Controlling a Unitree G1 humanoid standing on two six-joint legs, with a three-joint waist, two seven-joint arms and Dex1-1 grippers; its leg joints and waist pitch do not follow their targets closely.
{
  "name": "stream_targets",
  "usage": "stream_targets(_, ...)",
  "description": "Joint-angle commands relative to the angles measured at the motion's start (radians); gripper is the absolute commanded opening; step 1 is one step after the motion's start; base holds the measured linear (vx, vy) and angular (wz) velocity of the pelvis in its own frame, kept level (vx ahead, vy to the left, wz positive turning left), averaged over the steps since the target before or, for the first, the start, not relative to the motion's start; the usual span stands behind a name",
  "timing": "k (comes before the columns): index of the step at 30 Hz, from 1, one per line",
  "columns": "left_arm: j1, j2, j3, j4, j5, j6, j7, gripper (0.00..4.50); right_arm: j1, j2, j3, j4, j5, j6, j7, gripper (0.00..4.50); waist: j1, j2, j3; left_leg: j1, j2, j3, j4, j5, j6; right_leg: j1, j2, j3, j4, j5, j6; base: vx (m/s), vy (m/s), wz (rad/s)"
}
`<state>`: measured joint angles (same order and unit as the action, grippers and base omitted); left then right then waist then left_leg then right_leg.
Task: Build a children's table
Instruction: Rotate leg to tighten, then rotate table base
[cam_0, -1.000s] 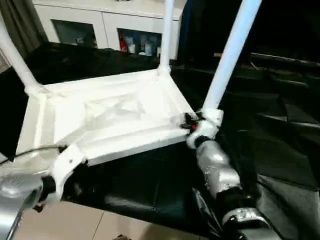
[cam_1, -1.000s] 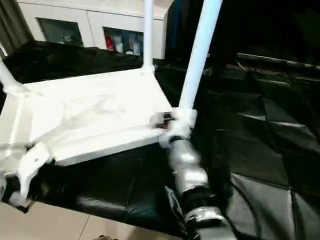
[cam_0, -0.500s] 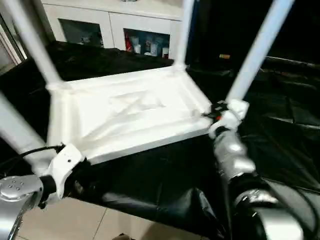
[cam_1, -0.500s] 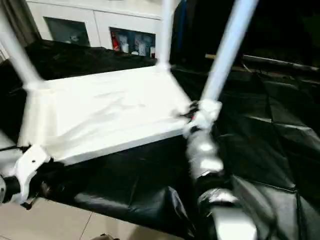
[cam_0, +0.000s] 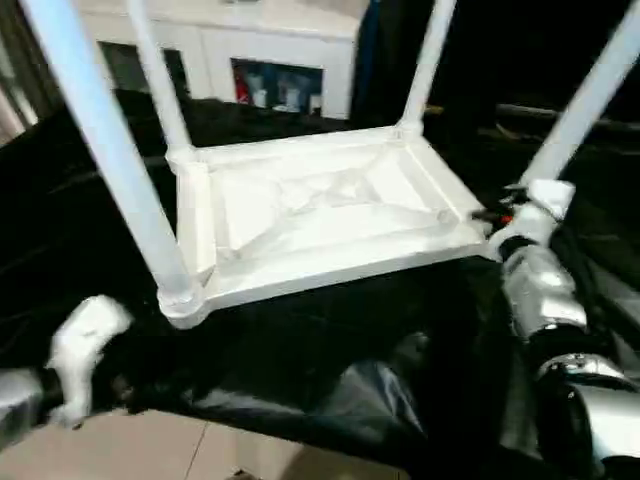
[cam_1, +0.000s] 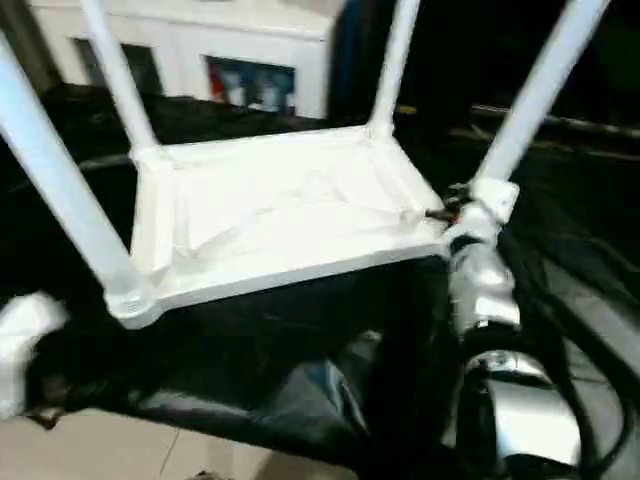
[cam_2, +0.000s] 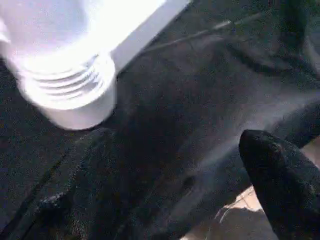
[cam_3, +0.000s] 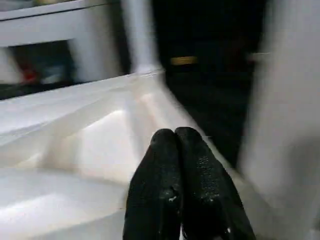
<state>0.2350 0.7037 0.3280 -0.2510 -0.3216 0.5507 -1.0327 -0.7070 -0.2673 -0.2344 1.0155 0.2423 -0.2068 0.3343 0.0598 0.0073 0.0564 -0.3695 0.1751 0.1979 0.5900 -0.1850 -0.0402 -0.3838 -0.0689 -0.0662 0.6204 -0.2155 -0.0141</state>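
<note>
Right now your left hand (cam_0: 85, 345) sits low at the near left edge of the black-draped bench (cam_0: 330, 350), with its fingers spread wide and gripping nothing; in its wrist view one black fingertip (cam_2: 285, 180) shows, with the threaded foot of the nearest leg (cam_2: 75, 95) just ahead of it. That near-left leg (cam_0: 105, 150) rises steeply from its corner socket (cam_0: 185, 300), so its long axis runs up and away from this hand, which lies below and to the left of the socket. The children's table (cam_0: 320, 215) lies upside down on the bench, ribbed underside up, all four legs standing in its corners. Over on the right, your right hand (cam_3: 182, 190) has its fingers pressed shut with nothing between them, pointing in across the ribbed underside, close beside the near-right leg (cam_0: 585, 105). I judge each hand nearer its own near corner, so any turning over would start from those two corners.
</note>
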Motion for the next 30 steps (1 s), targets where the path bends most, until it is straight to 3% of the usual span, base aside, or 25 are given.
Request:
stream_targets(1,-0.001,-0.006,0.083,0.057,-0.026,-0.055,-0.003,4.41,0.04,0.017,0.037,-0.067,0.007,0.023,0.074,0.0,0.005,0.02,-0.053,0.013,0.055,-0.03,-0.071,-0.278,0.034,0.033,-0.069,0.05,-0.075,-0.171,-0.242,0.0,0.0,0.0)
stream_targets(2,-0.009,-0.017,0.112,0.081,-0.039,-0.074,0.004,4.41,0.065,0.022,0.051,-0.102,0.009,0.028,0.087,0.0,0.01,0.026,-0.056,0.016,0.058,-0.03,-0.072,-0.274,0.028,0.032,-0.068,0.05,-0.074,-0.161,-0.243,0.0,0.0,0.0)
stream_targets(4,-0.033,-0.044,0.174,0.139,-0.081,-0.128,0.031,4.41,0.135,0.031,0.081,-0.187,0.001,0.034,0.096,0.0,0.012,0.026,-0.056,0.018,0.06,-0.029,-0.073,-0.279,0.018,0.031,-0.066,0.05,-0.07,-0.137,-0.249,0.0,0.0,0.0)
stream_targets(7,-0.053,-0.061,0.179,0.144,-0.097,-0.15,0.042,4.41,0.188,0.034,0.091,-0.239,-0.018,0.046,0.067,0.0,0.024,0.027,-0.057,0.023,0.062,-0.028,-0.075,-0.294,0.008,0.026,-0.068,0.052,-0.07,-0.137,-0.25,0.0,0.0,0.0)
stream_targets(8,-0.101,-0.093,0.181,0.127,-0.137,-0.139,0.055,4.41,0.248,0.038,0.096,-0.295,-0.039,0.078,0.028,0.0,0.033,0.03,-0.055,0.026,0.063,-0.029,-0.078,-0.3,-0.001,0.025,-0.068,0.054,-0.072,-0.152,-0.238,0.0,0.0,0.0)
stream_targets(10,-0.16,-0.124,0.176,0.113,-0.178,-0.121,0.077,4.41,0.288,0.044,0.093,-0.334,-0.053,0.102,-0.009,0.0,0.042,0.036,-0.053,0.036,0.063,-0.027,-0.08,-0.343,-0.028,0.018,-0.068,0.057,-0.077,-0.174,-0.234,0.0,0.0,0.0)
stream_targets(11,-0.181,-0.132,0.171,0.112,-0.192,-0.112,0.081,4.41,0.299,0.049,0.089,-0.348,-0.056,0.116,-0.024,0.0,0.048,0.045,-0.057,0.032,0.06,-0.031,-0.081,-0.341,-0.041,0.023,-0.071,0.057,-0.072,-0.162,-0.231,0.0,0.0,0.0)
stream_targets(12,-0.181,-0.132,0.171,0.112,-0.192,-0.112,0.081,4.41,0.299,0.049,0.089,-0.348,-0.056,0.116,-0.024,0.0,0.045,0.038,-0.054,0.032,0.06,-0.03,-0.083,-0.35,-0.044,0.022,-0.068,0.057,-0.076,-0.166,-0.226,0.0,0.0,0.0)
stream_targets(13,-0.212,-0.14,0.145,0.107,-0.216,-0.09,0.071,4.41,0.322,0.054,0.089,-0.38,-0.061,0.147,-0.043,0.0,0.043,0.035,-0.055,0.025,0.057,-0.034,-0.083,-0.35,-0.044,0.03,-0.072,0.057,-0.071,-0.171,-0.222,0.0,0.0,0.0)
stream_targets(15,-0.228,-0.142,0.123,0.109,-0.229,-0.082,0.062,4.41,0.339,0.054,0.095,-0.408,-0.067,0.172,-0.058,0.0,0.044,0.032,-0.053,0.027,0.057,-0.033,-0.082,-0.337,-0.036,0.027,-0.074,0.059,-0.076,-0.194,-0.205,0.0,0.0,0.0)
stream_targets(16,-0.261,-0.145,0.083,0.13,-0.223,-0.084,0.051,4.41,0.341,0.053,0.102,-0.406,-0.078,0.196,-0.083,0.0,0.043,0.046,-0.052,0.025,0.054,-0.034,-0.082,-0.338,-0.038,0.027,-0.073,0.058,-0.08,-0.222,-0.196,0.0,0.0,0.0)
stream_targets(18,-0.288,-0.151,0.056,0.144,-0.214,-0.087,0.047,4.41,0.34,0.053,0.106,-0.401,-0.089,0.213,-0.103,0.0,0.039,0.04,-0.054,0.026,0.053,-0.034,-0.08,-0.326,-0.038,0.027,-0.073,0.06,-0.081,-0.221,-0.192,0.0,0.0,0.0)
stream_targets(22,-0.354,-0.165,-0.016,0.199,-0.166,-0.104,0.046,4.41,0.324,0.064,0.12,-0.384,-0.096,0.249,-0.1,0.0,0.037,0.041,-0.055,0.028,0.052,-0.033,-0.077,-0.311,-0.03,0.024,-0.073,0.06,-0.085,-0.246,-0.183,0.0,0.0,0.0)
stream_targets(23,-0.366,-0.167,-0.025,0.212,-0.163,-0.106,0.049,4.41,0.319,0.067,0.124,-0.377,-0.1,0.255,-0.099,0.0,0.037,0.044,-0.056,0.028,0.052,-0.034,-0.078,-0.315,-0.033,0.025,-0.073,0.06,-0.084,-0.256,-0.181,0.0,0.0,0.0)
stream_targets(24,-0.385,-0.175,-0.043,0.233,-0.153,-0.12,0.045,4.41,0.301,0.069,0.132,-0.345,-0.109,0.256,-0.1,0.0,0.036,0.038,-0.056,0.027,0.052,-0.034,-0.078,-0.311,-0.032,0.026,-0.074,0.059,-0.084,-0.256,-0.18,0.0,0.0,0.0)
stream_targets(26,-0.411,-0.186,-0.075,0.255,-0.15,-0.131,0.038,4.41,0.271,0.076,0.139,-0.296,-0.117,0.265,-0.1,0.0,0.031,0.041,-0.055,0.027,0.053,-0.036,-0.08,-0.332,-0.043,0.025,-0.076,0.058,-0.085,-0.283,-0.181,0.0,0.0,0.0)
stream_targets(27,-0.421,-0.193,-0.093,0.254,-0.157,-0.128,0.032,4.41,0.253,0.08,0.146,-0.271,-0.124,0.27,-0.104,0.0,0.029,0.036,-0.055,0.028,0.053,-0.036,-0.08,-0.335,-0.045,0.026,-0.076,0.058,-0.086,-0.288,-0.181,0.0,0.0,0.0)
stream_targets(28,-0.427,-0.199,-0.105,0.25,-0.166,-0.12,0.026,4.41,0.238,0.082,0.151,-0.251,-0.129,0.271,-0.105,0.0,0.027,0.04,-0.055,0.029,0.054,-0.038,-0.081,-0.345,-0.05,0.024,-0.077,0.058,-0.085,-0.29,-0.184,0.0,0.0,0.0)
stream_targets(29,-0.436,-0.211,-0.117,0.242,-0.177,-0.112,0.02,4.41,0.22,0.087,0.154,-0.226,-0.131,0.274,-0.102,0.0,0.023,0.028,-0.056,0.026,0.055,-0.036,-0.082,-0.345,-0.048,0.026,-0.078,0.058,-0.087,-0.291,-0.184,0.0,0.0,0.0)
stream_targets(30,-0.444,-0.222,-0.129,0.228,-0.187,-0.101,0.019,4.41,0.205,0.091,0.157,-0.207,-0.134,0.275,-0.101,0.0,0.023,0.027,-0.057,0.026,0.055,-0.037,-0.081,-0.337,-0.047,0.026,-0.08,0.059,-0.083,-0.289,-0.186,0.0,0.0,0.0)
